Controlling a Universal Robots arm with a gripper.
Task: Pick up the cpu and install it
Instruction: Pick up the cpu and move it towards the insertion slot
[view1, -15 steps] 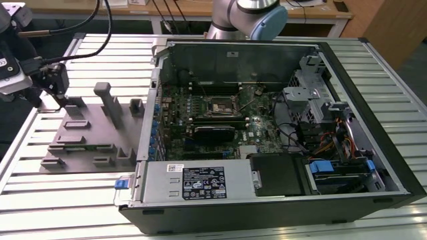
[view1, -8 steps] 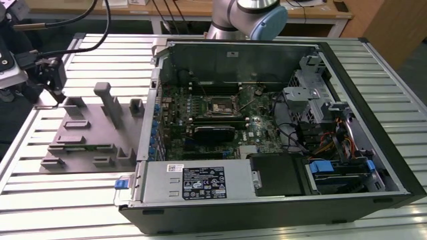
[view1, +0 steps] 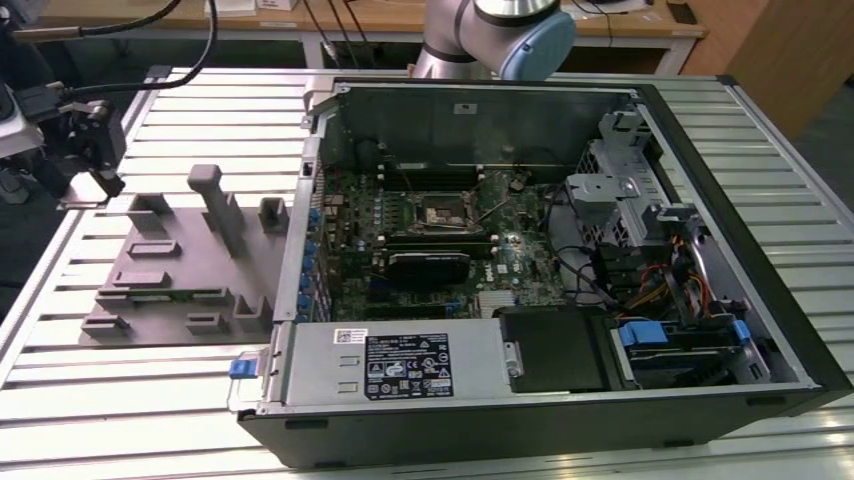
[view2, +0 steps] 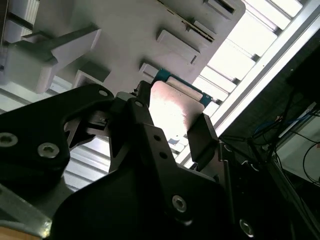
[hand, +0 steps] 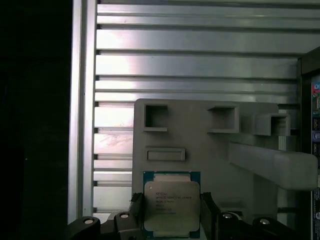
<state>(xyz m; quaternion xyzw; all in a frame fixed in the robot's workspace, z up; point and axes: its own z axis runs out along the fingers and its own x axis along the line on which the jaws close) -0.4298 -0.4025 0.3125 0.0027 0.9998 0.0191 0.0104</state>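
The cpu (hand: 171, 192) is a flat square chip with a pale silver top and a green rim. In both wrist views it sits between the two black fingers of my gripper (hand: 172, 206), which is shut on it. The cpu (view2: 172, 112) glares brightly in the second wrist view, held by the gripper (view2: 173, 119) in front of the grey fixture tray (view2: 125, 30). In the exterior view my gripper (view1: 91, 183) hangs at the far left, above the slatted table beside the tray (view1: 160, 290). The black motherboard socket (view1: 438, 212) lies inside the open computer case, far from the gripper.
The open computer case (view1: 694, 200) takes up the middle and the exterior view's right, with cables, drive bays and a power supply (view1: 400, 365) inside. Upright posts (view1: 214, 205) rise from the tray. The arm's base (view1: 494, 30) stands behind the case.
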